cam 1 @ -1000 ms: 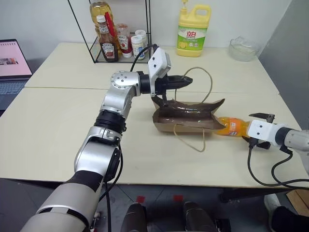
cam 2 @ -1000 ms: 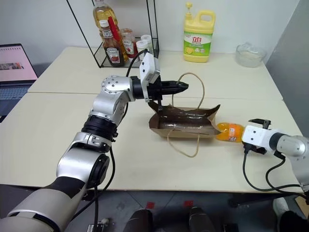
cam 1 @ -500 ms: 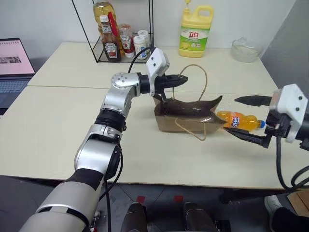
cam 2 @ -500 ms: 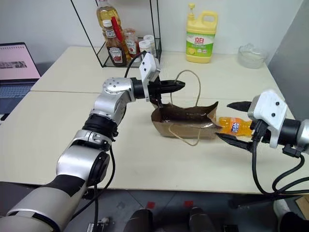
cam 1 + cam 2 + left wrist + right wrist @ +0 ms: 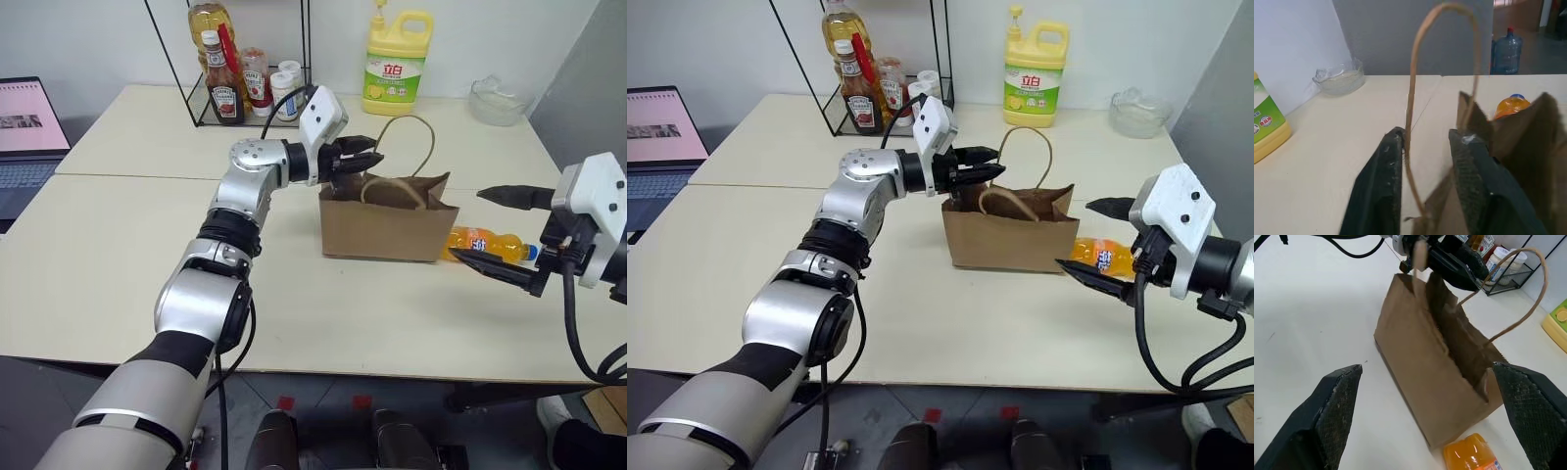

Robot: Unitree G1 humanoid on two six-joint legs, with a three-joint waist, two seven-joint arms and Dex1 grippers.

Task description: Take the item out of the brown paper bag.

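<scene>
The brown paper bag [image 5: 389, 227] stands upright in the middle of the table, one cord handle [image 5: 404, 147] arching above its mouth. My left gripper [image 5: 361, 160] is level at the bag's upper left rim. Its fingers [image 5: 1386, 166] are open, and the cord handle [image 5: 1413, 98] passes loosely through the gap. The item, a small orange drink bottle [image 5: 487, 243] with a blue cap, lies on its side on the table just right of the bag. My right gripper [image 5: 467, 226] hovers wide open over the bottle's near end, holding nothing. The same bottle [image 5: 1469, 455] lies low between its fingers, apart from both.
A yellow detergent jug [image 5: 394, 61] and a glass bowl [image 5: 495, 98] stand at the back. A wire rack [image 5: 235, 83] with ketchup and oil bottles is at the back left. A laptop [image 5: 24, 127] sits at the far left. The table's right edge is close to my right arm.
The bag has gone from lying slumped to standing upright. My left gripper has opened around the handle. My right gripper rose and drew back from the bottle a second ago, then stayed.
</scene>
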